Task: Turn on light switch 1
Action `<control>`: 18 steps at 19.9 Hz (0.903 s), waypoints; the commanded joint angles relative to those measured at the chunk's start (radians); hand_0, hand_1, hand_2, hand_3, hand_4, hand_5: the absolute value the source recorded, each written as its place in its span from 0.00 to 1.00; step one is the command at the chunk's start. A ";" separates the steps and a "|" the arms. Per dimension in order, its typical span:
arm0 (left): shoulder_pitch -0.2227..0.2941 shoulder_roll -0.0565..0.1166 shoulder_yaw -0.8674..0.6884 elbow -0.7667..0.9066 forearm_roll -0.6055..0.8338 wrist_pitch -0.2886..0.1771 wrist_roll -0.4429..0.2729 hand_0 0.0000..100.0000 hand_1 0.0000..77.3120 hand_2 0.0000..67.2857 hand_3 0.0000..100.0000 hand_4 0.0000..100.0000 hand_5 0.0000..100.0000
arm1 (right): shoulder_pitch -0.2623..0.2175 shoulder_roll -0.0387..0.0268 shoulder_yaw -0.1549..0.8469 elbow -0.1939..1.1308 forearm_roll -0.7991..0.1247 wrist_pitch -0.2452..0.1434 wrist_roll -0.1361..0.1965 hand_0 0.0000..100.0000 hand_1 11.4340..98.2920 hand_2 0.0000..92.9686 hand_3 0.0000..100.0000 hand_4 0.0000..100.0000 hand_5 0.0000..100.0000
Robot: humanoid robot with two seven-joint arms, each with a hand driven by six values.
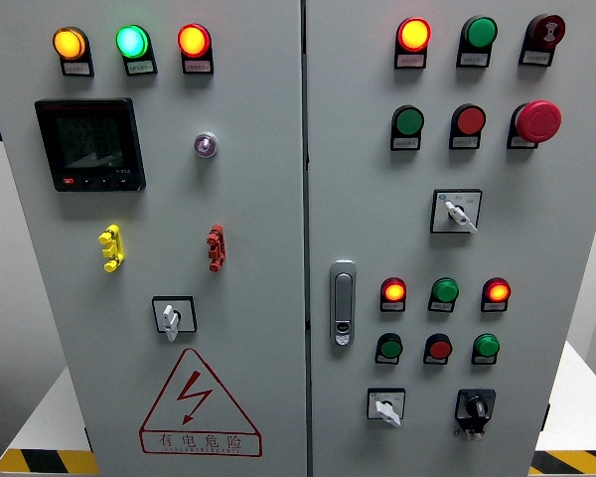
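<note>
the head view looks straight at a grey electrical cabinet (258,238) with two doors. no robot hand and no arm shows anywhere in this view, so i cannot tell if the fingers are spread, pressed together or pinching something.

on the left door there are three lit lamps at the top, an orange lamp (69,43), a green lamp (131,41) and a red-orange lamp (193,40). under them sits a dark meter display (89,144), and to its right a small round lamp (206,145). lower are a yellow toggle (110,247) and a red toggle (215,247), then a white rotary switch (172,316) above the red warning triangle (200,405).

on the right door i see a red emergency button (537,120), a rotary switch (456,211), a door handle (343,303), two rows of small lamps and buttons, and at the bottom a white selector (385,407) beside a black selector (474,407).

no label is readable, so which control is "light switch 1" i cannot say for sure; the white rotary switch on the left door is my guess, but only a guess.

to my judgement the task is at its very start: nothing is touched yet. the next move calls for bringing one hand up into view, to the correct switch, and gripping its small knob with the fingertips to turn it, without bumping the neighbour controls.
</note>
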 commanded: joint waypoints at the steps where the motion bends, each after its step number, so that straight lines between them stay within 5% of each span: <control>1: 0.004 -0.006 -0.002 0.000 0.003 0.001 0.023 0.00 0.08 0.02 0.00 0.00 0.00 | 0.000 -0.0005 0.000 0.000 0.000 0.001 0.000 0.00 0.09 0.00 0.19 0.19 0.11; 13: 0.006 -0.008 -0.025 0.000 0.027 0.023 0.027 0.00 0.08 0.01 0.00 0.00 0.00 | 0.000 -0.0005 0.000 0.000 0.000 0.001 0.000 0.00 0.09 0.00 0.19 0.19 0.11; 18: 0.015 -0.024 -0.435 -0.002 0.427 0.023 0.027 0.00 0.10 0.01 0.00 0.00 0.00 | 0.000 0.0011 0.000 0.000 0.000 0.001 0.000 0.00 0.09 0.00 0.19 0.19 0.11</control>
